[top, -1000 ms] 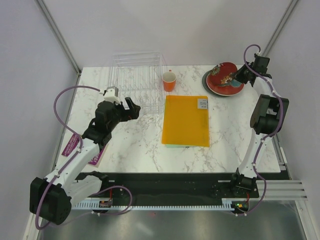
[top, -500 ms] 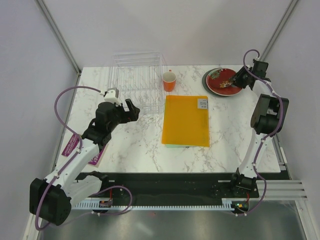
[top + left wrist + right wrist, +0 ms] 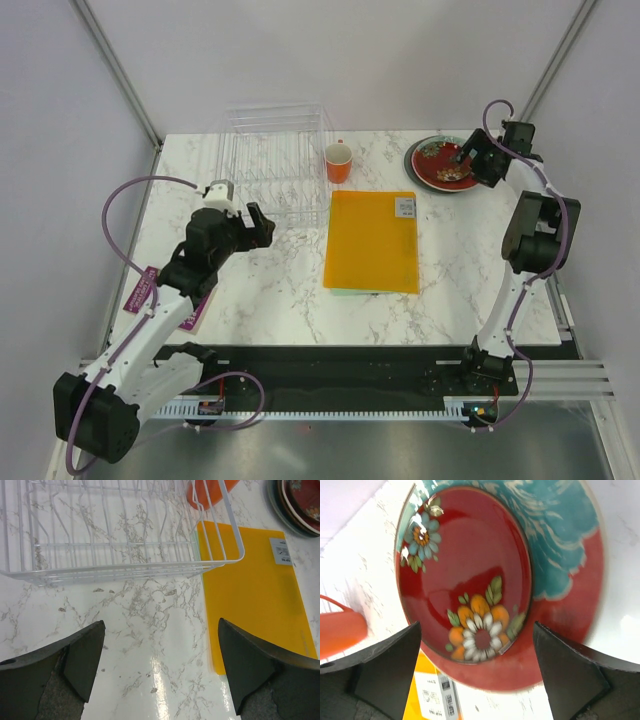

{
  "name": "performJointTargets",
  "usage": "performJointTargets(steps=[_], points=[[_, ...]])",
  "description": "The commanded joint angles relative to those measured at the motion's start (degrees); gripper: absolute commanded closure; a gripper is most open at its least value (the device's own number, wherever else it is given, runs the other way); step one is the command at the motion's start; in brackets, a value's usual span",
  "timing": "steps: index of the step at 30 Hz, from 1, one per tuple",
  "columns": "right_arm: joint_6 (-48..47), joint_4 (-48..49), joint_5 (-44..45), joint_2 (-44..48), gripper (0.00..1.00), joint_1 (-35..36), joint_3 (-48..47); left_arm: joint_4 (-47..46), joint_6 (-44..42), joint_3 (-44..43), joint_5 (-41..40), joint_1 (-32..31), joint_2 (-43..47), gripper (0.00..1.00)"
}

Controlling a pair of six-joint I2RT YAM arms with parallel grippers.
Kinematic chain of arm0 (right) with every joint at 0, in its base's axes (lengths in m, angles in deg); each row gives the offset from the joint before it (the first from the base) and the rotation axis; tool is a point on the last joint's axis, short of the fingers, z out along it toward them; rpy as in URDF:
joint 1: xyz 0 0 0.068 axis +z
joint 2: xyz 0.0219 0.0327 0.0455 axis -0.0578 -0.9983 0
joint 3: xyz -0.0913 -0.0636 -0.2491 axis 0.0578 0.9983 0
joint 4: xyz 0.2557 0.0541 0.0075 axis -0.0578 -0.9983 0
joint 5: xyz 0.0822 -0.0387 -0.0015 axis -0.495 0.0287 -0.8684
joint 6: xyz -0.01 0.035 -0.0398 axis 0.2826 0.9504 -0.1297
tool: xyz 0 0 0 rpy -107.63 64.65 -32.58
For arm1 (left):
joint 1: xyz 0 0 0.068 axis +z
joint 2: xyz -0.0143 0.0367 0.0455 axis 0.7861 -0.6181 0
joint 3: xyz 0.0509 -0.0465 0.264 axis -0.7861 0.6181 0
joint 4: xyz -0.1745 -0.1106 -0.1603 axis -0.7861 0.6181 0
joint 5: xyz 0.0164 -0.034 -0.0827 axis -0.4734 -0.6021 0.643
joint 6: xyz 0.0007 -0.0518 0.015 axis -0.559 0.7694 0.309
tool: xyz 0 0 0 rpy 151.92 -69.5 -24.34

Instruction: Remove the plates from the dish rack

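Observation:
The clear dish rack [image 3: 275, 160] stands at the back left, and no plate shows between its dividers [image 3: 120, 540]. The plates [image 3: 437, 165] lie stacked flat at the back right, a red one with flowers and teal pattern [image 3: 470, 570] on top of a dark one. My right gripper [image 3: 470, 158] hovers open over the stack's right part, its fingers apart on either side of the flower motif [image 3: 477, 672], holding nothing. My left gripper [image 3: 255, 225] is open just in front of the rack, over bare marble [image 3: 160, 665].
An orange cup [image 3: 339, 162] stands between the rack and the plates. A flat orange-yellow folder [image 3: 372, 240] lies mid-table, its edge near my left gripper's right finger [image 3: 250, 590]. A purple leaflet [image 3: 150, 292] lies by the left edge.
My right gripper opened and let go of the red patterned plate, which went from tilted to flat on the stack. The left arm shifted slightly left.

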Motion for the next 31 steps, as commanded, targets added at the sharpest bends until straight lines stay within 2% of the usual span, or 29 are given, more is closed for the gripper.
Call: performJointTargets(steps=[1, 3, 5, 8, 10, 12, 14, 16, 18, 22, 25, 28, 31], points=[[-6.0, -3.4, 6.4, 12.7, 0.02, 0.1, 2.9, 3.6, -4.4, -2.4, -3.7, -0.1, 0.9, 0.00], [-8.4, -3.6, 10.7, 16.8, 0.02, 0.7, 5.9, 4.2, -5.0, -2.6, -3.9, -0.1, 1.2, 0.00], [-10.9, -3.9, 15.7, 25.6, 0.02, 2.3, 11.4, 4.3, -5.1, -3.1, -3.3, -0.2, 2.6, 0.00], [-14.5, -3.7, 20.8, 35.8, 0.02, 7.9, 18.9, 4.3, -5.3, -3.3, -2.3, -0.2, 4.2, 0.00], [-16.7, -2.9, 28.6, 43.6, 0.02, 15.6, 25.8, 4.3, -6.8, -3.1, -2.8, -0.3, 4.4, 0.00], [-16.1, -1.0, 31.8, 51.6, 0.02, 21.6, 31.1, 4.3, -8.4, -2.4, -5.8, -0.3, 5.4, 0.00], [-15.0, 1.4, 33.6, 57.2, 0.02, 25.2, 40.4, 4.2, -11.0, -1.8, -10.1, -0.3, 6.3, 0.00], [-13.9, 6.2, 34.6, 65.1, 0.02, 26.8, 49.0, 3.5, -12.3, -0.7, -13.4, -0.3, 7.5, 0.00], [-14.0, 7.5, 35.2, 70.8, 0.02, 28.2, 52.4, 2.1, -12.8, 0.3, -14.9, -0.3, 8.9, 0.00], [-12.7, 7.8, 37.1, 74.7, 0.02, 29.9, 56.8, -0.2, -13.9, 2.0, -16.6, -0.3, 10.6, 0.00], [-12.6, 7.8, 40.0, 74.7, 0.02, 31.3, 57.6, -0.4, -13.1, 2.5, -18.4, -0.3, 10.9, 0.00], [-12.6, 8.5, 41.5, 74.0, 0.02, 32.0, 58.2, -2.2, -16.2, 3.9, -18.1, -0.3, 11.8, 0.00], [-12.9, 8.8, 42.5, 73.5, 0.02, 32.7, 58.1, -4.7, -17.3, 6.1, -21.4, -0.3, 13.0, 0.00]])
